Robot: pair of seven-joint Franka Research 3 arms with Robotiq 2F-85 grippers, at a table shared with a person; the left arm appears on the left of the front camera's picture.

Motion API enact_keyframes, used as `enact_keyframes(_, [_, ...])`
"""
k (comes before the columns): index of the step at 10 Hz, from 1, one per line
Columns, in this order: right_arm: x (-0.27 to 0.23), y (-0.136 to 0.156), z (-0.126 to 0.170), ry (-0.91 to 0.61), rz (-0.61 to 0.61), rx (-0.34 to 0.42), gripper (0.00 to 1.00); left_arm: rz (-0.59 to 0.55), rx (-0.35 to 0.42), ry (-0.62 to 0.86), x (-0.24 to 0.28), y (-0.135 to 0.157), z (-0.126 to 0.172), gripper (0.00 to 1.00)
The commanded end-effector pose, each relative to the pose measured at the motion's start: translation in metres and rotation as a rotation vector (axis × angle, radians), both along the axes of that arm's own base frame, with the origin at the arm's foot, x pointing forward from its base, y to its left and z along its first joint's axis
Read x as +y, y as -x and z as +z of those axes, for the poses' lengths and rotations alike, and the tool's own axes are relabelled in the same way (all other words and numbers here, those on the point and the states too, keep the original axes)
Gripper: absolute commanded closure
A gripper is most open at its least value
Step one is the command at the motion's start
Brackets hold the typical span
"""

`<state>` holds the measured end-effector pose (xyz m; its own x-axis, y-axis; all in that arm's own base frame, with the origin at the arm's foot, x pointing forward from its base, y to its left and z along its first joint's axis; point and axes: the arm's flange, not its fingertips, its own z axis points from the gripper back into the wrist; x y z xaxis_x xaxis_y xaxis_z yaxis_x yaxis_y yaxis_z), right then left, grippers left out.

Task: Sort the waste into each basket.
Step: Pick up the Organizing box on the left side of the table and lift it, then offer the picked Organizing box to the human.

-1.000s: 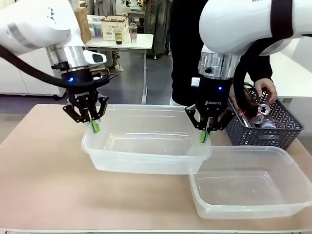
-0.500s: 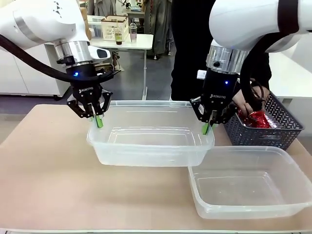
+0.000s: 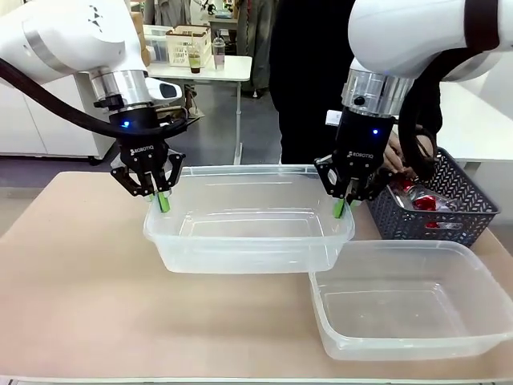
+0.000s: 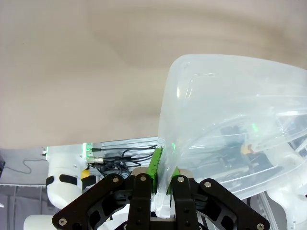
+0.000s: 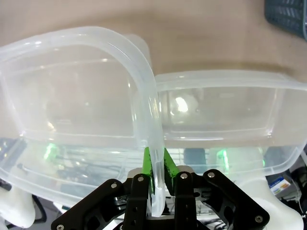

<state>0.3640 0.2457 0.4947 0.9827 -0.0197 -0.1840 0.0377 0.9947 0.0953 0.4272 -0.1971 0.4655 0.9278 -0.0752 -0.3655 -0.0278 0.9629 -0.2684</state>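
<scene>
1. Clear plastic forms the first tub (image 3: pixel 248 249), which is held lengthwise between both arms over the table (image 3: pixel 72 281).
2. Its left-end rim is clamped by the left gripper (image 3: pixel 158 200), whose jaws are closed tight on the thin edge.
3. Its right-end rim is pinched in the same way by the right gripper (image 3: pixel 341 207).
4. The second tub (image 3: pixel 409 345) is set on the table at front right, its far-left corner overlapped by the first tub.
5. Inside the dark lattice basket (image 3: pixel 457 228) at far right, red cans (image 3: pixel 425 200) are seen, with a person's hand (image 3: pixel 398 156) placed at its rim.
</scene>
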Motion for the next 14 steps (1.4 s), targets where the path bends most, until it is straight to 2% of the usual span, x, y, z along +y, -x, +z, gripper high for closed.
enact_keyframes(1, [0.0001, 0.0004, 0.0008, -0.002, 0.001, -0.001, 0.90, 0.001, -0.003, -0.001, 0.0004, 0.0003, 0.0015, 0.93])
enact_keyframes(14, [0.0001, 0.0004, 0.0008, -0.002, 0.001, -0.001, 0.90, 0.001, -0.003, -0.001, 0.0004, 0.0003, 0.0015, 0.93])
